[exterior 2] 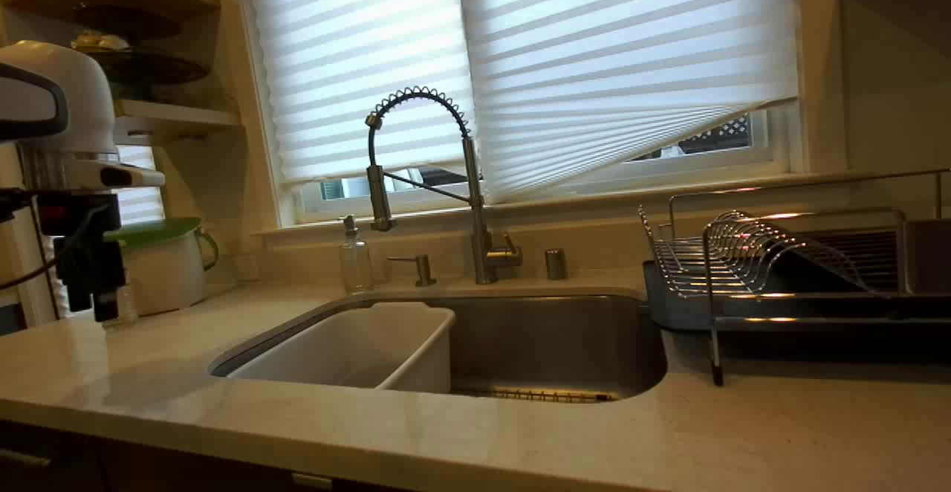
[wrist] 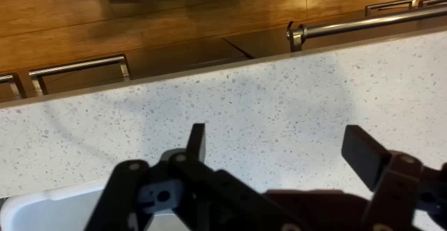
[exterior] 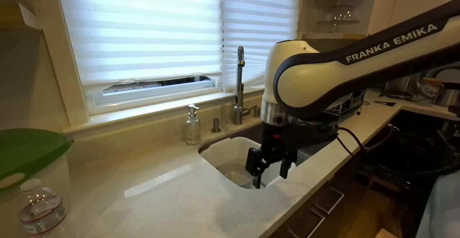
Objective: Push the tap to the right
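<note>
Home kitchen. Pale speckled worktop (wrist: pixel 272 91) slants across the wrist view, wooden floor (wrist: pixel 157 25) along the top, white tub (exterior 2: pixel 431 366) corner at lower left. In an exterior view — blinds (exterior 2: pixel 631 46) fill upper centre, steel sink (exterior 2: pixel 557 328) at lower centre with that tub in its left part, dish rack (exterior 2: pixel 787 321) at right. Container with green lid (exterior: pixel 28 146) and plastic bottle (exterior: pixel 43 209) at left edge in an exterior view.

Tap (exterior 2: pixel 473 172) upright behind the sink, about mid-frame, spout arching left; fingers (wrist: pixel 363 157) well apart from it. Fingers spread wide — empty, bare worktop showing between the tips in the wrist view. They hang over the worktop strip just in front of the sink, tips pointing down, clear of the surface.
</note>
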Available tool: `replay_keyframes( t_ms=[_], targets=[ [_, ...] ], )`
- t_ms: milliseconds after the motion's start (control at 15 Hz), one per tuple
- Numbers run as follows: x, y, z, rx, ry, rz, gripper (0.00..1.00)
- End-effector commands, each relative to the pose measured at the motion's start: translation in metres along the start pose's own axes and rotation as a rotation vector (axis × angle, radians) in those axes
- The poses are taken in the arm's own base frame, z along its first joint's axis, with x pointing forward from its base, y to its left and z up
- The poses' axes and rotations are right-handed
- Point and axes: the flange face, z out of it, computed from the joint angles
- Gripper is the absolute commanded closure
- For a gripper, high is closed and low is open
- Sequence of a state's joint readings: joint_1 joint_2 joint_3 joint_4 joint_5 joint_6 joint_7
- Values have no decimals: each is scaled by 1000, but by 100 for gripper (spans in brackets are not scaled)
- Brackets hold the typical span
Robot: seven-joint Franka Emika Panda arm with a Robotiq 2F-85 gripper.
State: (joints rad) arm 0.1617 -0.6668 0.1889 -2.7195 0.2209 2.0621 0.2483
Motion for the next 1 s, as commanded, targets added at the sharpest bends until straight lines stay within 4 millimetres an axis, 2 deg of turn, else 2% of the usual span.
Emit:
replay_keyframes(
  t_ms=[0, 333, 400, 533, 800, 933],
  targets=[
    [0, 0, 0, 0, -1, 0, 0],
    [0, 0, 0, -1, -2, 0, 0],
    [4, 5, -5, 53, 17, -17, 0],
    [20, 23, -19, 93, 47, 53, 0],
    [59, 61, -60, 113, 149, 197, 0],
    [82, 66, -78, 89, 203, 233, 0]
  ],
)
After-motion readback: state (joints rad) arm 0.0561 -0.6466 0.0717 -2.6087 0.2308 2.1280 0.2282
